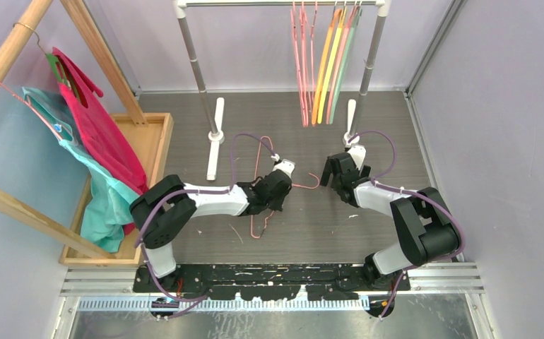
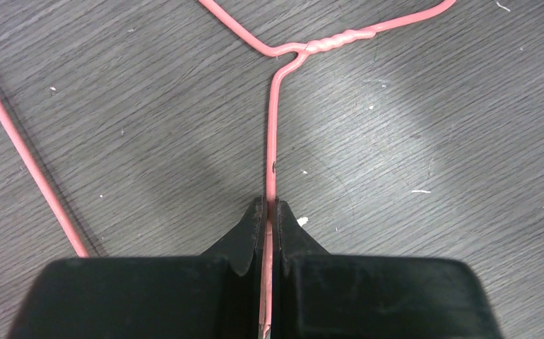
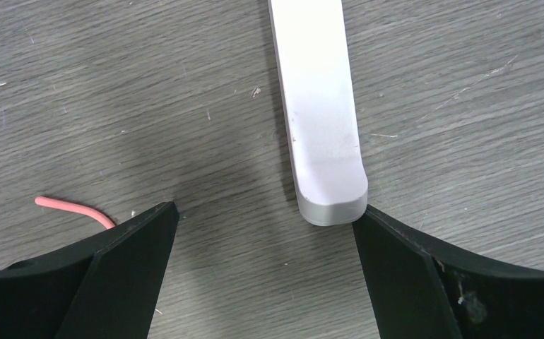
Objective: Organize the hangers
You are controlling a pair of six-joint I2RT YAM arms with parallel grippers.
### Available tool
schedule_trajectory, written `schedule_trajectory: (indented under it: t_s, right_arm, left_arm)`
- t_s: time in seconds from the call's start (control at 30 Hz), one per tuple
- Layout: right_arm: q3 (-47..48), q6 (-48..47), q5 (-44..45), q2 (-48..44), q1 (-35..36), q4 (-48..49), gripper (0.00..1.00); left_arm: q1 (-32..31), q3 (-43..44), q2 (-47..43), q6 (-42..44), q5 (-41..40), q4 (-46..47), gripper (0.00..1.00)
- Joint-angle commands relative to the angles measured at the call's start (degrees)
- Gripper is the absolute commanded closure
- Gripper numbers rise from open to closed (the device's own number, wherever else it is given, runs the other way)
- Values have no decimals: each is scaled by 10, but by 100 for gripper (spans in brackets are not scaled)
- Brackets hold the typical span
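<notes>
Hangers hang mostly on the rail, far ahead of both claws: several pink wire ones, then orange, yellow, pink and grey-green ones side by side. One pink wire hanger lies flat on the table. The left claw is clenched on it, pinching one shoulder wire. That wire runs straight ahead from the fingertips to the twist at the neck. From there the hook bends off ahead and to the right of this claw, and another length of the same wire lies to its left. The right claw is released, jaws wide, holding nothing. The rack foot ends just ahead of it, between its fingers, and a pink wire end, probably the hook's tip, shows to its left.

We judge this hanger very light, thin and springy. It should lift with no effort, but it may flex, swing or turn in the pinch, since the coated wire looks smooth and round. A hold on a single wire gives little control over rotation, so we would favour a grip close to the twist, where it is stiffest. That leaves the hook free to catch the rail.

We can read no brand, label or writing anywhere.
</notes>
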Motion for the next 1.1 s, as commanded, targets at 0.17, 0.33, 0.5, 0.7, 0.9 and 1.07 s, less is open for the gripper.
schedule_trajectory:
  t_s: [0.17,0.33,0.5,0.7,0.9,1.07]
  right_arm:
    - [3,13,-29,7,-1,22,0]
    - [3,16,-39,6,-1,26,0]
    - [0,12,-40,-6,-1,26,0]
    - [3,14,-45,-3,-1,25,0]
    - [0,17,-54,-4,-1,30,0]
    - [-6,9,-123,-14,2,62,5]
  left_arm:
    - [-3,-79,-140,3,-4,-17,100]
    - [7,-83,-226,20,-21,-34,100]
    - [7,-84,-260,21,-28,-44,100]
    - [14,-92,-322,29,-60,-93,100]
    - [39,-120,-432,31,-108,-143,100]
    - [65,-118,-479,41,-116,-163,100]
